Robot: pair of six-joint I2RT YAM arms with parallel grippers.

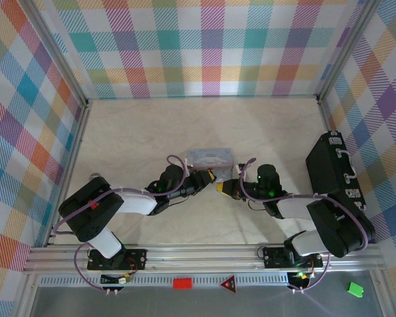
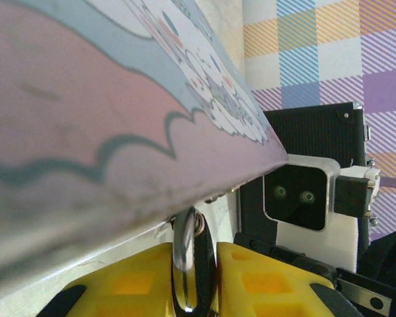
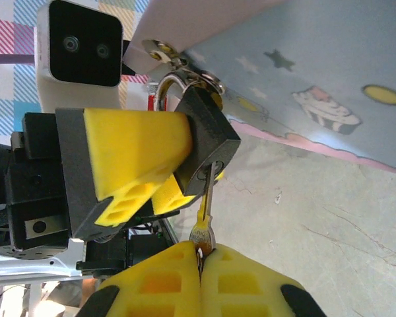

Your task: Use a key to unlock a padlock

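Observation:
The small black padlock (image 3: 208, 142) hangs by its silvery shackle (image 3: 168, 82) from the latch of the pastel cartoon tin (image 3: 330, 72). My left gripper (image 2: 197, 281) is opening around the padlock (image 2: 197, 264), its yellow pads (image 3: 135, 155) on both sides of the body. The thin grey key (image 3: 206, 211) has its tip at the keyhole at the padlock's bottom face. My right gripper (image 3: 199, 264) is shut on the key's head. In the top view both grippers meet just in front of the tin (image 1: 210, 158), left gripper (image 1: 208, 177) facing right gripper (image 1: 223, 187).
A black case (image 1: 333, 168) lies along the right wall. Checked walls close the table on three sides. Small red and green pieces (image 1: 182, 283) sit on the front rail below the arm bases.

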